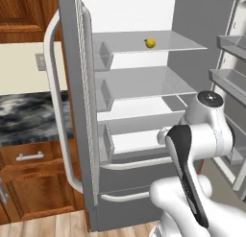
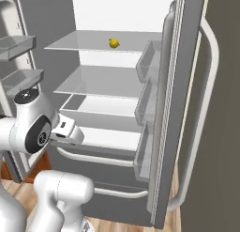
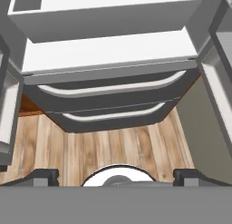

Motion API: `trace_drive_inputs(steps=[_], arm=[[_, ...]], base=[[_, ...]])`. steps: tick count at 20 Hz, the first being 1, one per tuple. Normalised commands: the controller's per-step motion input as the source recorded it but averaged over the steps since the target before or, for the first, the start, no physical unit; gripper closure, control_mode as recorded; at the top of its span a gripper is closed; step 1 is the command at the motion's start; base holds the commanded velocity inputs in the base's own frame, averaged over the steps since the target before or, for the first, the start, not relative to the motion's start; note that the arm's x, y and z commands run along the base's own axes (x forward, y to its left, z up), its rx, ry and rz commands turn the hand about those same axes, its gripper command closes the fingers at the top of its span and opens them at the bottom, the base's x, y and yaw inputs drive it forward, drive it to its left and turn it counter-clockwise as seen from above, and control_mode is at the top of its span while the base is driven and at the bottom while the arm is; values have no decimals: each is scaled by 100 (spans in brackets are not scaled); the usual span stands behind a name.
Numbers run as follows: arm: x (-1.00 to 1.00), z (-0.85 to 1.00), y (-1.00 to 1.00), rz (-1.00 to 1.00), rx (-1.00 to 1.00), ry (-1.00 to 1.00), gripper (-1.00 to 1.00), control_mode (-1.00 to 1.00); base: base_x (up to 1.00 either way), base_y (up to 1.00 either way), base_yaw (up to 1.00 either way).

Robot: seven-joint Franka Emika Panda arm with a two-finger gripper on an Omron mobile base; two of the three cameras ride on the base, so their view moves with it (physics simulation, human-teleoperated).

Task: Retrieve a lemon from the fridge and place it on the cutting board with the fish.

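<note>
On the top glass shelf sits the lemon (image 1: 150, 43), fridge (image 1: 77, 111) doors wide for access; gripper (image 3: 116, 177) hangs low, jaws spread, empty.

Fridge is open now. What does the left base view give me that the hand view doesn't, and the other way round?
Left base view: the lemon on the top glass shelf of the open fridge, plus the dark stone counter and wooden cabinets to the left.

Hand view: the open pincer, its fingertips spread wide and holding nothing, hanging above the wooden floor and looking down at the front of the fridge.

Both: the two lower drawers with their white curved handles, and the white interior above them.
</note>
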Motion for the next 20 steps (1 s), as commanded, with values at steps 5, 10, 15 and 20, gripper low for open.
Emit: trace_drive_inputs(steps=[5, 10, 15, 20], arm=[[0, 0, 0, 0, 0, 0, -100, 100], [0, 0, 0, 0, 0, 0, -100, 100], [0, 0, 0, 0, 0, 0, -100, 100], [0, 0, 0, 0, 0, 0, -100, 100]], base=[[20, 0, -5], [53, 0, -3], [66, 0, -3], [57, 0, -1]])
